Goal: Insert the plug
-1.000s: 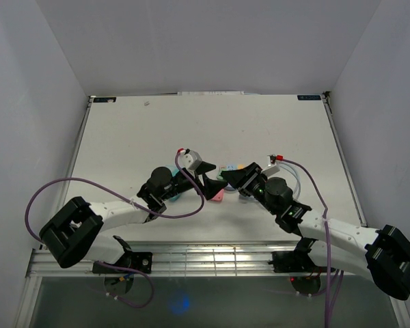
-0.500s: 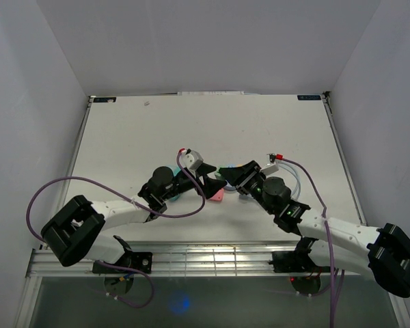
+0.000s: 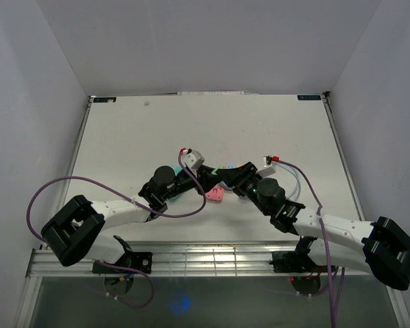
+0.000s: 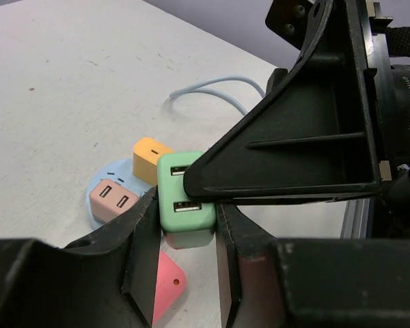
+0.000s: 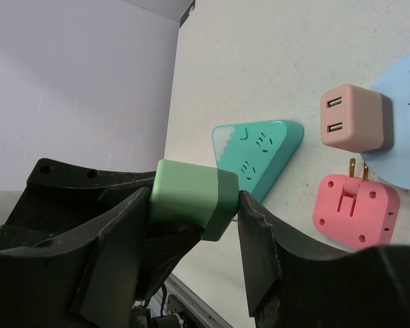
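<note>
Left wrist view: my left gripper [image 4: 186, 236] has its fingers pressed against two sides of the green USB charger [image 4: 184, 205], whose port face looks back at that camera. The right wrist view shows my right gripper [image 5: 195, 205] clamped on the same charger across its other faces. Both hold it at once, lifted off the table [image 3: 123, 137] where my arms meet.

Below it lie the round blue power strip [image 5: 406, 137] with a tan charger [image 5: 352, 119] standing on it, an orange charger [image 4: 149, 152] just beside that, a pink adapter [image 5: 355, 208] with its prongs showing, and the teal triangular socket block [image 5: 256, 154].

I judge this to be a handover or re-grip ahead of insertion. To do it well, I should let only one side release, and only once the other holds squarely, so the charger does not twist. Its prongs are hidden from me, so I would check which way they face before lining them up with a free socket and pressing straight in. Which socket is meant, I cannot tell.
</note>
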Tool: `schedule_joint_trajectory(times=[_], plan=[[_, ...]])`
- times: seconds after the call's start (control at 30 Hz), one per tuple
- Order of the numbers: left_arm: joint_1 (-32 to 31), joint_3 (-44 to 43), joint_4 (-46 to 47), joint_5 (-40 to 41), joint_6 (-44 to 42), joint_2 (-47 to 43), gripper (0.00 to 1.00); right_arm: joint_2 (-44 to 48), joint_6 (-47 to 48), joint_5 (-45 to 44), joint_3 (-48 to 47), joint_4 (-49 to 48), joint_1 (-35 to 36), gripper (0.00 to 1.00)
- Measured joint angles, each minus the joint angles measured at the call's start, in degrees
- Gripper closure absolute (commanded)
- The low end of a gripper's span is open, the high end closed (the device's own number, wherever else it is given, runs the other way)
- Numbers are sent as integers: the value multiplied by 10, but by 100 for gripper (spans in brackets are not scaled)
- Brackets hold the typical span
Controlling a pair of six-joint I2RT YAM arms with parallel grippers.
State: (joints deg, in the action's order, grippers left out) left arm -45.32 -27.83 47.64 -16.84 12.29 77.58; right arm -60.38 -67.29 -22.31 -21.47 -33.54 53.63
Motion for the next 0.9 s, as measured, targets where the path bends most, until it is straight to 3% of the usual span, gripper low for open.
schedule_joint_trajectory(times=[0.07,0.1,0.13,0.23,0.27,0.3,0.33,0.43,0.6,0.9], plan=[[0,-2,-1,1,-2,0,86,0,1,-3,-3,3,1,76],[0,-2,0,2,-3,0,98,0,2,-4,-5,5,1,74],[0,-3,0,3,-3,0,100,0,3,-5,-7,6,1,72],[0,-4,0,4,-3,0,100,2,13,-7,-14,17,1,52],[0,-4,0,4,-4,0,100,4,18,-7,-16,25,1,40],[0,-4,0,5,-4,0,100,9,23,-7,-19,34,1,35],[0,-4,0,5,-4,0,100,15,29,-6,-23,48,2,21],[0,-5,-3,5,-3,0,100,32,50,-4,-43,88,6,2],[0,-5,-8,7,-3,0,100,63,97,-14,-99,171,8,4],[0,-5,-11,45,-6,-2,100,148,224,-47,-104,231,-17,3]])
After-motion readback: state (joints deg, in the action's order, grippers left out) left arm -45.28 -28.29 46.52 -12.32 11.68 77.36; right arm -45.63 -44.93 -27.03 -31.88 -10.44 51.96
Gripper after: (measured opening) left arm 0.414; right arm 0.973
